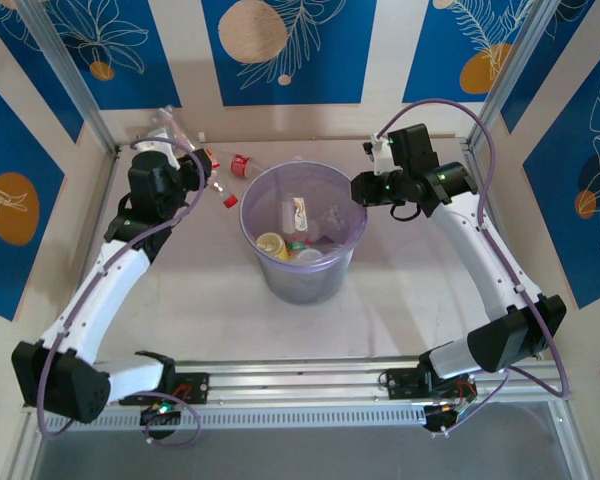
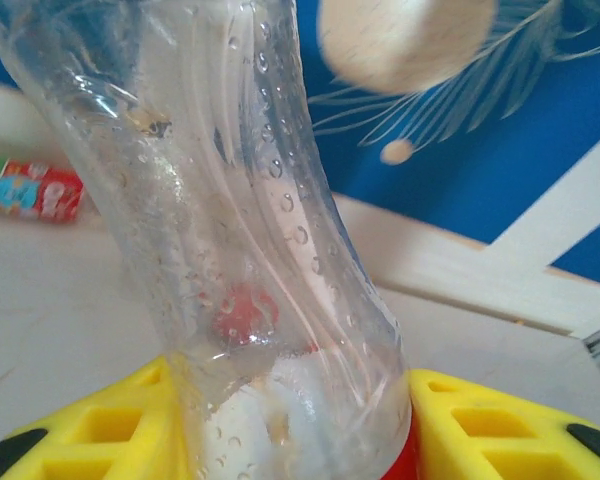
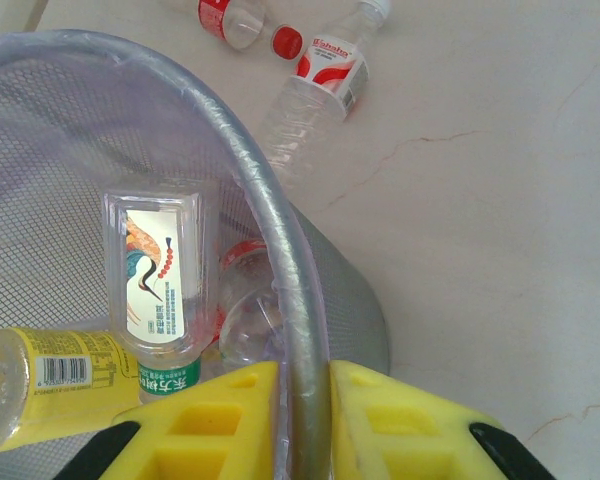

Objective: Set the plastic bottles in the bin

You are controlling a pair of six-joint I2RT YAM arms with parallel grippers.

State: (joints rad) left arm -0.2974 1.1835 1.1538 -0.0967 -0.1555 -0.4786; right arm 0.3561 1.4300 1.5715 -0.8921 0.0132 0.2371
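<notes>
My left gripper (image 2: 290, 430) is shut on a clear plastic bottle (image 2: 250, 250) with droplets inside, which stands up between the yellow fingers (image 2: 480, 425). In the top view that left gripper (image 1: 165, 150) holds the bottle (image 1: 172, 124) at the far left of the table. The pale-purple bin (image 1: 310, 280) stands mid-table. My right gripper (image 3: 305, 420) is shut on the bin's rim (image 3: 250, 170), at its right side in the top view (image 1: 365, 190). Inside the bin lie a green-capped bottle (image 3: 155, 290), a yellow-labelled one (image 3: 40, 385) and a clear one (image 3: 245, 320).
Red-labelled bottles (image 3: 320, 85) (image 3: 230, 15) lie on the table beyond the bin, one of them (image 1: 242, 163) at the far centre-left. A red-and-green labelled bottle (image 2: 30, 188) lies further back. A red cap (image 1: 230, 200) sits left of the bin. Frame posts and walls close in the back.
</notes>
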